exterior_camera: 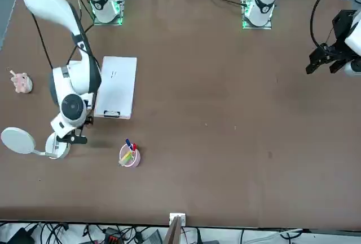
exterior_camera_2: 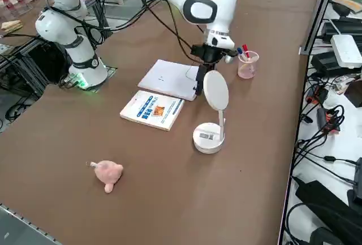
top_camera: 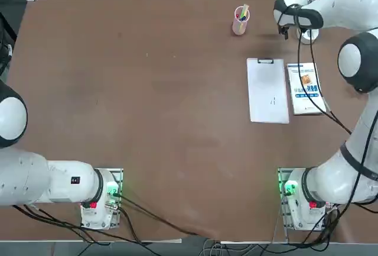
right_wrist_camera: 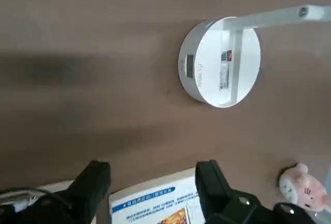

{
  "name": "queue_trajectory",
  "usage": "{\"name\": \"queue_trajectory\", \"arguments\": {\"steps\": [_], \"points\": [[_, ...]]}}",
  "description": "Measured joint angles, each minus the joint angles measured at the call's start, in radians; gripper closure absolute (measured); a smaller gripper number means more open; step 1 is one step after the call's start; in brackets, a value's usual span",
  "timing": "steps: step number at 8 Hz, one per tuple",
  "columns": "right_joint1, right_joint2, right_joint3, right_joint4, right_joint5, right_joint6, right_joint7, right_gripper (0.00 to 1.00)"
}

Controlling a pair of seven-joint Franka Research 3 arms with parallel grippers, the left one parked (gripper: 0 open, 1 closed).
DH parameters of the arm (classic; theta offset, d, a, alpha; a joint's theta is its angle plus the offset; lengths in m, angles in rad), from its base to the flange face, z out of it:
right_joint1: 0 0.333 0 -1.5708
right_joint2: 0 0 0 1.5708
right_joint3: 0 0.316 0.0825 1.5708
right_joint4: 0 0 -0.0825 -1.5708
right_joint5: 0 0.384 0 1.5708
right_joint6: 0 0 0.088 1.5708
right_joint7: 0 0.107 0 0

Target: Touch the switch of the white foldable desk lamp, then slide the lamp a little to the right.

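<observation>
The white foldable desk lamp stands at the table's far right, with a round disc base (right_wrist_camera: 220,69), a thin arm (right_wrist_camera: 274,17) and a flat oval head (exterior_camera_2: 216,90). In the front view its base (exterior_camera: 56,148) sits just under my wrist and its head (exterior_camera: 17,141) juts away. My right gripper (right_wrist_camera: 152,182) hovers above the table beside the base, open, with nothing between its fingers and not touching the lamp. From the side it (exterior_camera_2: 198,89) is partly behind the lamp head. A small grey mark shows on the base's rim; I cannot tell whether it is the switch.
A pink pen cup (top_camera: 241,20) stands left of the gripper (top_camera: 285,31). A white clipboard (top_camera: 267,90) and a blue-and-white booklet (top_camera: 304,87) lie nearer the robot. A pink plush toy (exterior_camera_2: 107,174) lies beyond the lamp towards the right edge.
</observation>
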Motion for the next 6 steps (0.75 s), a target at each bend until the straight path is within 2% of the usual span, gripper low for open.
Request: {"name": "queue_trajectory", "arguments": {"steps": [4,6], "points": [[-0.005,0.011,-0.002,0.000,-0.080,0.006,0.051,0.00],[-0.036,0.040,-0.006,-0.001,-0.111,0.054,0.053,0.00]]}}
